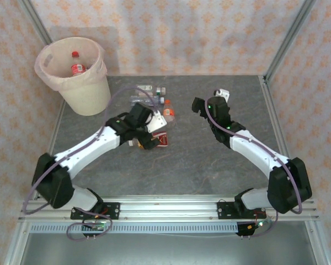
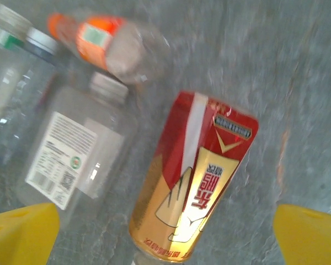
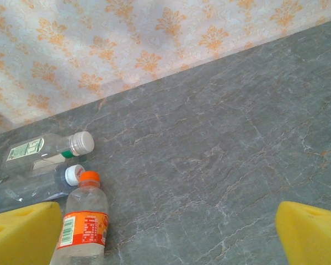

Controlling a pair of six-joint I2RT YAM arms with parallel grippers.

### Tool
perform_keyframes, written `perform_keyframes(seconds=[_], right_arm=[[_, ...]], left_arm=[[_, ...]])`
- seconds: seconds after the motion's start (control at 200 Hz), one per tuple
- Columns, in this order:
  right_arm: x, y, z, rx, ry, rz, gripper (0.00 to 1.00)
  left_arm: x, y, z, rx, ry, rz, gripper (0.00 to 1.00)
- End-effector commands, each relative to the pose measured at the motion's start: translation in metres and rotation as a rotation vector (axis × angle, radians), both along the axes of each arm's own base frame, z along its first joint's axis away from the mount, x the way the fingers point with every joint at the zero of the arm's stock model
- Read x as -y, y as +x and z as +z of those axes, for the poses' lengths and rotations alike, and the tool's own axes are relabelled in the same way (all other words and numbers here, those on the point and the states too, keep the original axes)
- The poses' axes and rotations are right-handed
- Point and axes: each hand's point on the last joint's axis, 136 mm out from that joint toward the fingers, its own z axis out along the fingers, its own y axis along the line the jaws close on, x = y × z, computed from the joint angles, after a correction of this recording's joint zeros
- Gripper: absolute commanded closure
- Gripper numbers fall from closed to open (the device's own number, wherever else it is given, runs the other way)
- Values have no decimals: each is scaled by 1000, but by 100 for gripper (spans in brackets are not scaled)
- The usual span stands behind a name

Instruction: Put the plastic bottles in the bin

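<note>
One red-labelled bottle [image 1: 77,68] lies in the bin [image 1: 89,97], several bottles [image 1: 145,100] wait on the bench [image 1: 209,163], both pairs of jaws spread and empty.

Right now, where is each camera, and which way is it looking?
Top: above and behind the arms, looking down at the table, bin and bottles; shows both arms, left gripper and right gripper.
Left wrist: on the left arm, looking down close at the red-and-gold can; its open yellow fingertips at the bottom corners.
Right wrist: on the right arm, looking low across the table toward the wall; its yellow fingertips too.
Shared: both wrist views show the orange bottle.
</note>
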Motion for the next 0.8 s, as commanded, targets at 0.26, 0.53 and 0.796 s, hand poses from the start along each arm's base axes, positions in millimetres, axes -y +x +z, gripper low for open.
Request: perform_keyframes(seconds=[0.26,0.53,0.796], right_arm=[[16,-6,9,35,-30,-44,1],[19,-9,9,32,-32,-53,1],[21,-10,13,43,-31,-61,1]], left_arm=[[-16,19,-81,-107,356,-98,5],[-11,37,-121,-91,409,-121,12],[-6,42,-107,-46,349,-72,24]])
